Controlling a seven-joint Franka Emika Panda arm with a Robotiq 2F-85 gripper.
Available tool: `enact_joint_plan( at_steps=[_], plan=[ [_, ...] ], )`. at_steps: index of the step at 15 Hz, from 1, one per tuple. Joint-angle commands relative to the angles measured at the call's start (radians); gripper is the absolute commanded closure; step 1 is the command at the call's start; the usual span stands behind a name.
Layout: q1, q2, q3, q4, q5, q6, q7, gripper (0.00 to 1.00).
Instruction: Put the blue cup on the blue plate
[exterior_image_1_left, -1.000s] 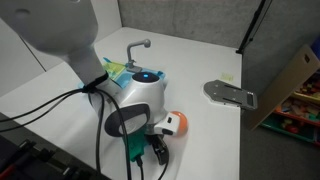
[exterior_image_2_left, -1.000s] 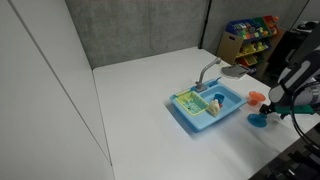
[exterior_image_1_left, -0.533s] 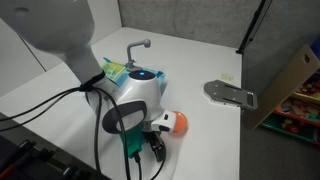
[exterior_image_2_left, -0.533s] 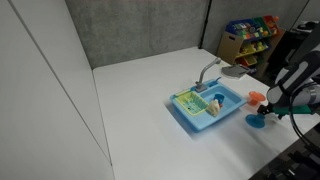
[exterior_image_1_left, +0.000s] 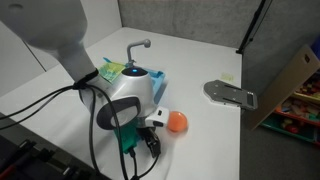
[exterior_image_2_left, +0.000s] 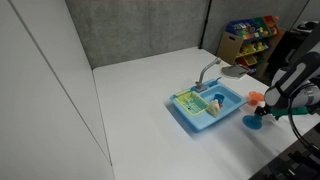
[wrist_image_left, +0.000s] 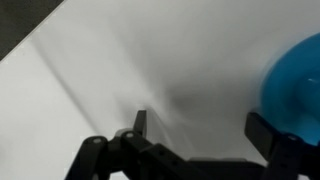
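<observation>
Fingers (wrist_image_left: 139, 126) of the black tool (wrist_image_left: 198, 128) are standing apart, released and gripping nothing, above the white surface (wrist_image_left: 120, 60) at the wrist view's bottom. The small flat round blue plastic plate (wrist_image_left: 296, 72) is lying at the right edge, just beside one finger.

In an exterior view the arm (exterior_image_1_left: 60, 35) is covering most of the sink (exterior_image_1_left: 161, 84), and the end effector (exterior_image_1_left: 146, 148) is sitting too dark to read. In the wrist view a blurred blue disc (wrist_image_left: 297, 82) is running off the right edge; plate or cup, unclear. The bottom edge is cutting off the fingers (wrist_image_left: 270, 138). In an exterior view the end effector is partly covering the blue plate (exterior_image_2_left: 253, 122).
</observation>
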Motion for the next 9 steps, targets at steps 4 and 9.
enact_joint_plan(
  at_steps=[4, 9],
  plan=[
    [0.044, -0.050, 0.000, -0.056, -0.009, 0.022, 0.007, 0.00],
    [0.065, -0.062, 0.004, -0.074, -0.010, 0.025, 0.007, 0.00]
  ],
)
